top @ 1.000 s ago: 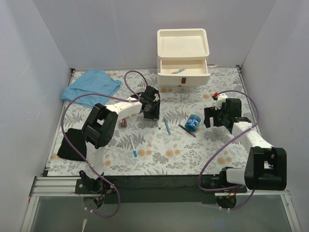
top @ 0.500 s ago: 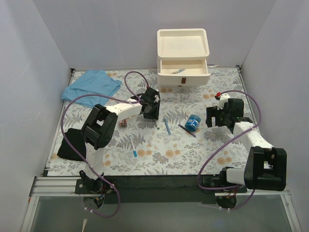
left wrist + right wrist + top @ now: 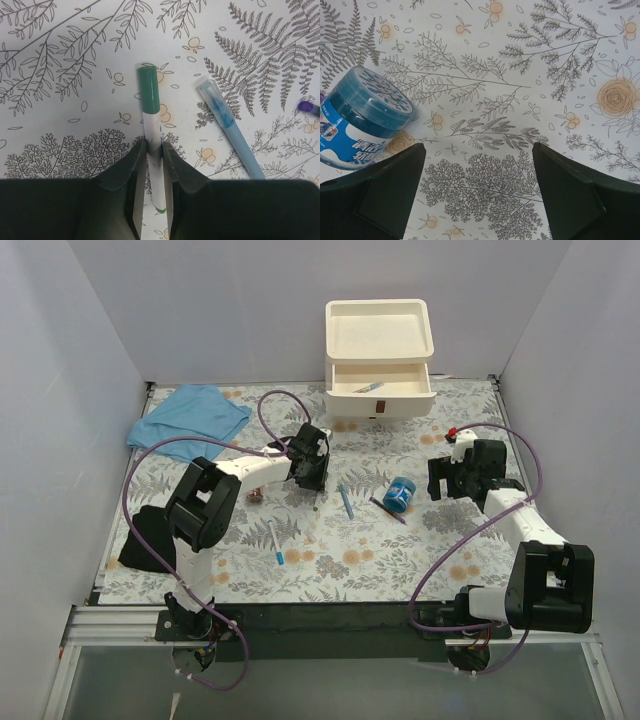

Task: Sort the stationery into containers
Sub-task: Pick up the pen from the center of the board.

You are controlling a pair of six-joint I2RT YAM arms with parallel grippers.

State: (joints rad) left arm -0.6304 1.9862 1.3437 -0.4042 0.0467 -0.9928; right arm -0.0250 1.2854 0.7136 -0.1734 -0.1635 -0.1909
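Observation:
My left gripper (image 3: 311, 475) is shut on a thin white pen with a green cap (image 3: 150, 100). The pen's capped end sticks out past the fingertips, low over the flowered table. A light-blue pen (image 3: 227, 125) lies just right of it and also shows in the top view (image 3: 346, 502). My right gripper (image 3: 477, 150) is open and empty above bare table. A blue round tub (image 3: 365, 120) stands to its left. The cream drawer unit (image 3: 380, 360) stands at the far middle with its top drawer pulled out. A pen (image 3: 368, 388) lies inside that drawer.
A dark purple-tipped pen (image 3: 388, 510) lies beside the blue tub (image 3: 400, 494). A blue-capped white pen (image 3: 274, 542) and a small pinkish item (image 3: 256, 495) lie left of centre. A light-blue cloth (image 3: 190, 415) is far left. A red-tipped part sits on the right arm.
My left gripper has closed on the green-capped pen. My right gripper has hardly moved.

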